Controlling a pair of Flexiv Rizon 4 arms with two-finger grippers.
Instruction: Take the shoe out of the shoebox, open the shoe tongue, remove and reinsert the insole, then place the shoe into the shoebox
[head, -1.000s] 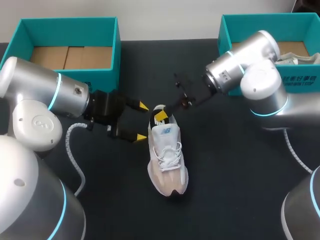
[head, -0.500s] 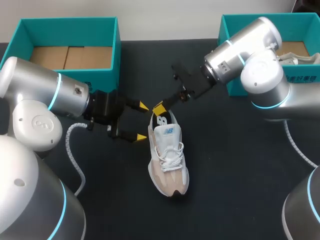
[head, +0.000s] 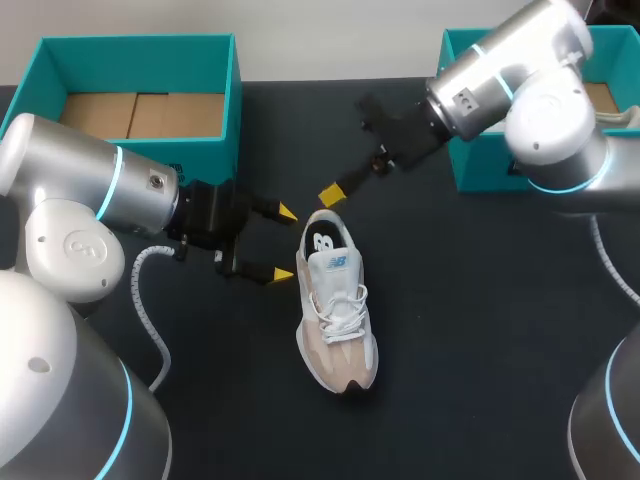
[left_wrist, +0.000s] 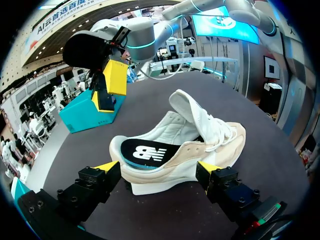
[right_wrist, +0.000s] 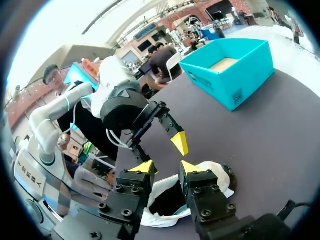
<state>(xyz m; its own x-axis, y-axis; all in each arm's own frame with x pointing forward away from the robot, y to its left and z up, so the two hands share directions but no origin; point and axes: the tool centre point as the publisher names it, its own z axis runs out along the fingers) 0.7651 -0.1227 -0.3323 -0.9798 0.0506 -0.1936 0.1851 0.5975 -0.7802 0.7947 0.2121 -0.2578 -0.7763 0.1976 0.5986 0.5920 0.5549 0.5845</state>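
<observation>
A dark matte table (head: 480, 330) spread from the near edge to the far one. At the far right, inside a teal box (head: 478, 168), lay a pale item (head: 625, 117), grey-white and mostly hidden, with too little showing to say what it was.

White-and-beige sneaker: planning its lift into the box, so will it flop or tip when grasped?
The white-and-beige sneaker sits flat on its sole, so it likely won't tip. Its raised white tongue and loose laces probably flop.
</observation>
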